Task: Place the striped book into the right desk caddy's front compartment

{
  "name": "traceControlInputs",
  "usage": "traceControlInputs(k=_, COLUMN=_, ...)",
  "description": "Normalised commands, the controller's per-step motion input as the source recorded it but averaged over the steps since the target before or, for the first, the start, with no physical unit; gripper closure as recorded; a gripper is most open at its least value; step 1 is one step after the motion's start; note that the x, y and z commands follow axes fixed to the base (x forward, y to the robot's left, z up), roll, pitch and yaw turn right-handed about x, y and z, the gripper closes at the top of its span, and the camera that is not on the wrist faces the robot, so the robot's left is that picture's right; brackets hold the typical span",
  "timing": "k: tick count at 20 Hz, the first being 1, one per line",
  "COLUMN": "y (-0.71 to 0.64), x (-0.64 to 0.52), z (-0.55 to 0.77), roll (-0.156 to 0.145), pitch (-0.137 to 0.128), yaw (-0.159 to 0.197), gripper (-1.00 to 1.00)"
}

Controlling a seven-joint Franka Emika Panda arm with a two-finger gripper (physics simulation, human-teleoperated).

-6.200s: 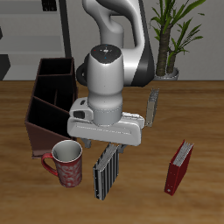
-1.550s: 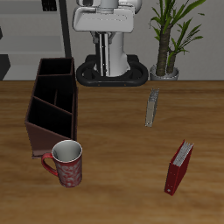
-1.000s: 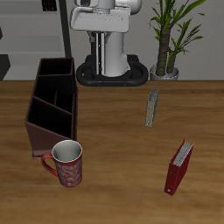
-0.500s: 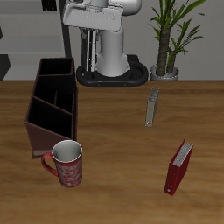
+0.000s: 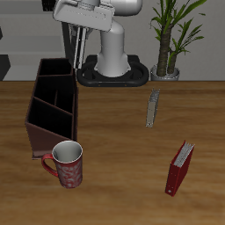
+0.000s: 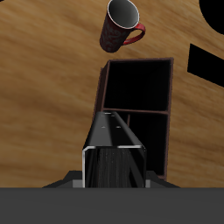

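The gripper (image 5: 79, 39) is way up high, above the back of the table, and it's clamped on the striped book (image 5: 78, 46), which hangs down from the fingers as a thin, tilted sliver, seen edge-on from the front. Over to the wrist view: the gripper (image 6: 112, 171) has the book (image 6: 112, 149) sticking straight out ahead, dark cover, pale edge catching the light, a row of small marks along the narrow edge; the stripes themselves can't be made out from here. Beyond the book's end, there's the right caddy (image 6: 138, 101), open compartments showing black inside, reddish-brown walls and dividers. In the exterior view that caddy (image 5: 53, 104) runs from the back of the table toward the front edge, and the book is up above its far end, well clear of it, not in any compartment. Just past the caddy's front end stands the mug (image 5: 66, 163), red patterned, handle out; it shows in the wrist view too (image 6: 121, 25). Farther across the table, a narrow grey book (image 5: 153, 108) stands upright, and a red book (image 5: 180, 167) stands nearer the front edge.
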Motion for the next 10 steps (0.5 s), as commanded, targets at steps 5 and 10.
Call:
traceControlInputs(k=5, y=-0.27, x=0.04, z=0.04, roll=-0.068, pitch=-0.002, yaw=-0.035, gripper=1.00)
traceControlInputs(k=10, y=-0.04, x=0.00, z=-0.04, roll=-0.017, pitch=0.008, yaw=-0.008, gripper=1.00)
